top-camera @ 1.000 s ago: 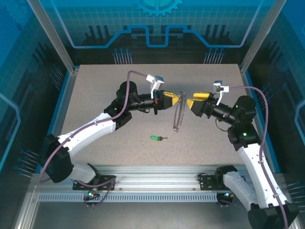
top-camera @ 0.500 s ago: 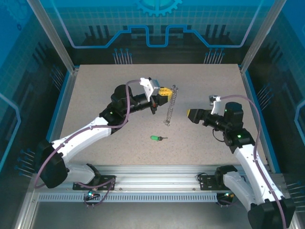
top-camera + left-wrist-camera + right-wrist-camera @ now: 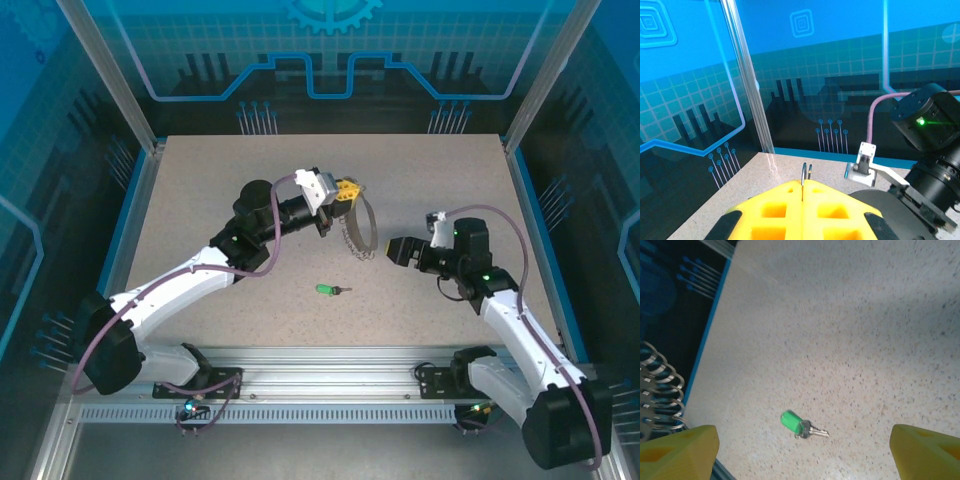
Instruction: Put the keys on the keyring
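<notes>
While left hand [image 3: 350, 188] clamps keyring [image 3: 352, 240], right hand [image 3: 393, 251] gapes; key [image 3: 327, 290] lies apart from both.

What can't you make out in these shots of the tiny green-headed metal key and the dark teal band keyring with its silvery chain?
Left wrist view: the keyring is almost all hidden behind the shut left gripper; just a thin metal sliver pokes up.
Right wrist view: the chain is cut off by the left edge.
Top view: the key is too small to show its blade's shape.
</notes>
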### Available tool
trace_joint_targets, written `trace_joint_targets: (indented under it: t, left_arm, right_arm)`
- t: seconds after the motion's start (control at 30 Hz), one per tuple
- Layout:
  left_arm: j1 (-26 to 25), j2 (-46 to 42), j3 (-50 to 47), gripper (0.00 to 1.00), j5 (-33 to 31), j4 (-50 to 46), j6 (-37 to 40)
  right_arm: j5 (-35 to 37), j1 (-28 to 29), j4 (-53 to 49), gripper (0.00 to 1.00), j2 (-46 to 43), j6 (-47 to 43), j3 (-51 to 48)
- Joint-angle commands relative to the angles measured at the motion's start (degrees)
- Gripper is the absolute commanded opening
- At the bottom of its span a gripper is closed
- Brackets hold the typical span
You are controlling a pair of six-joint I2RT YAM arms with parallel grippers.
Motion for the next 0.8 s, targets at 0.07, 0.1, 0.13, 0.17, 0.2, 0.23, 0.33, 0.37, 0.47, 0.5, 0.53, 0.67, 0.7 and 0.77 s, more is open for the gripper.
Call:
trace_joint_targets:
  t: [0.07, 0.1, 0.13, 0.17, 0.2, 0.23, 0.33, 0.37, 0.47, 0.5, 0.53, 0.67, 0.7, 0.77]
  left_arm:
    - [-0.5, -1.2, -0.2, 0.00, -2.0, 3.8, -0.5]
    - [-0.5, -1.4, -0.3, 0.00, -2.3, 3.8, -0.9]
    - [-0.5, -1.5, -0.7, 0.00, -2.8, 3.6, -1.2]
    - [-0.5, -1.8, -0.9, 0.00, -3.4, 3.3, -1.5]
    - [-0.5, -2.1, -1.4, 0.00, -4.3, 3.0, -1.7]
    - [-0.5, -2.5, -2.0, 0.00, -5.4, 2.8, -1.8]
    - [0.0, -4.1, -4.3, 0.00, -8.0, 2.7, -2.9]
    - [0.2, -4.8, -4.8, 0.00, -8.7, 2.4, -3.3]
    - [1.2, -8.0, -7.0, 0.00, -11.1, 0.2, -4.2]
    - [1.4, -9.0, -7.6, 0.00, -11.7, -0.4, -4.2]
    - [1.7, -10.3, -8.4, 0.00, -12.3, -1.1, -4.4]
    - [2.8, -15.5, -10.9, 0.00, -14.5, -4.2, -5.0]
    - [3.2, -16.8, -11.3, 0.00, -14.9, -5.2, -5.3]
    - [3.6, -19.1, -12.1, 0.00, -16.0, -7.3, -5.5]
  right_arm:
    - [8.2, 8.7, -9.8, 0.88, 3.4, -5.0, 5.2]
    - [9.4, 10.5, -11.0, 0.86, 4.3, -5.3, 5.7]
    - [10.7, 12.2, -11.9, 0.85, 5.1, -5.4, 6.1]
    - [11.6, 13.9, -12.3, 0.85, 5.7, -5.5, 6.4]
    - [12.9, 15.7, -12.6, 0.83, 6.4, -5.3, 6.5]
    - [14.7, 17.2, -12.7, 0.82, 7.1, -4.7, 6.4]
    - [16.7, 20.0, -10.3, 0.80, 9.0, -2.9, 4.6]
    - [17.3, 20.8, -9.7, 0.79, 9.6, -2.3, 4.0]
    - [18.4, 23.4, -6.9, 0.78, 10.7, -0.5, 2.3]
    - [18.8, 24.1, -6.3, 0.77, 11.0, -0.1, 2.0]
    - [19.4, 25.2, -5.6, 0.76, 11.7, 0.0, 1.8]
    - [22.1, 28.9, -4.4, 0.74, 15.8, 0.3, 2.7]
    - [22.7, 29.7, -4.2, 0.74, 17.1, 0.2, 3.2]
    - [24.4, 31.6, -4.3, 0.73, 20.7, 0.1, 5.2]
